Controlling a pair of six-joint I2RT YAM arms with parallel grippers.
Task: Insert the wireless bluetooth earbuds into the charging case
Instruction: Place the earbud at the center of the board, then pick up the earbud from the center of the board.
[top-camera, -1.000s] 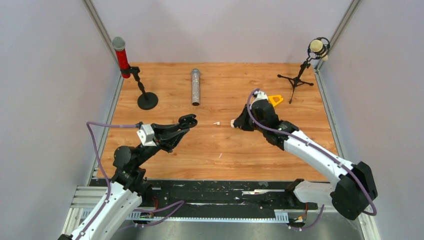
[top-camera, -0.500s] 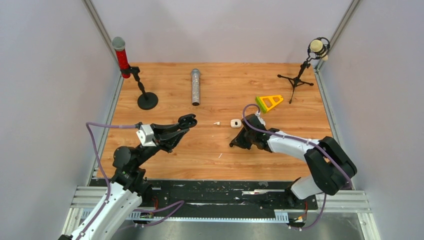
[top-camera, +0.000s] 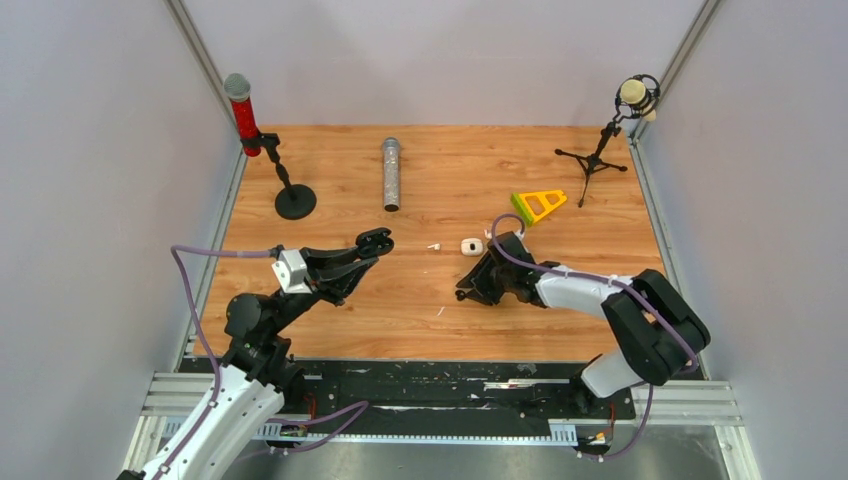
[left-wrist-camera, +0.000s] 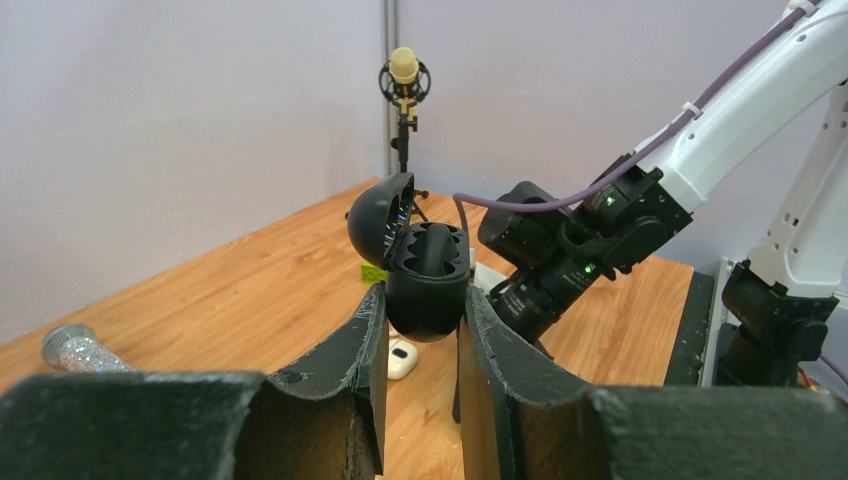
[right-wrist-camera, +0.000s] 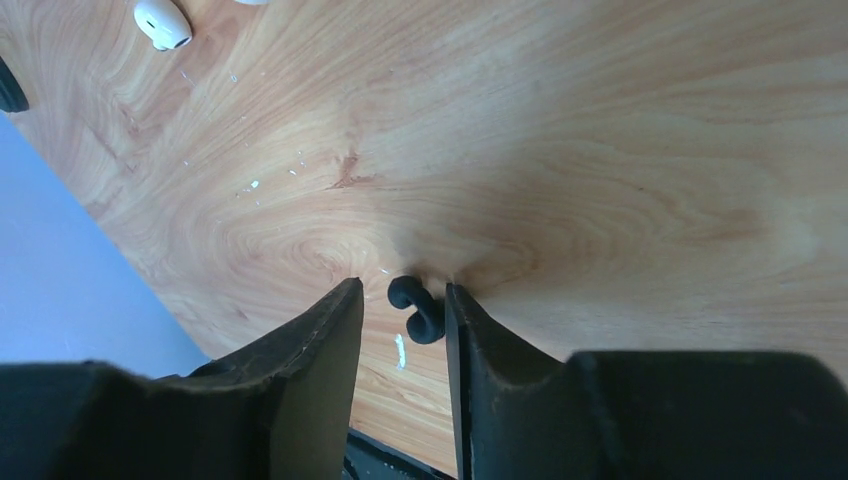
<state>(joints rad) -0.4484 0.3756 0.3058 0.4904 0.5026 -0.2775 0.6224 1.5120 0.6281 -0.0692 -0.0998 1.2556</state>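
My left gripper (top-camera: 376, 240) is shut on an open black charging case (left-wrist-camera: 425, 280), lid up, held above the table. My right gripper (top-camera: 466, 291) is low at the table with its jaws a little apart. A black earbud (right-wrist-camera: 418, 308) lies between them, against the right finger; the left finger stands clear of it. A white earbud (top-camera: 434, 245) lies mid-table. A small white rounded piece with a dark spot (top-camera: 469, 245) lies beside it and also shows in the left wrist view (left-wrist-camera: 402, 358). A white piece (right-wrist-camera: 162, 22) sits at the top left of the right wrist view.
A thin white sliver (top-camera: 440, 311) lies near the front. A red microphone on a stand (top-camera: 240, 105) is at back left, a silver microphone (top-camera: 391, 173) lies at back middle. A yellow-green triangle (top-camera: 537, 205) and a tripod microphone (top-camera: 635, 95) are at back right.
My right gripper pulled back from the small white piece toward the near side and came down to the table, then edged slightly left. The left arm has not moved.
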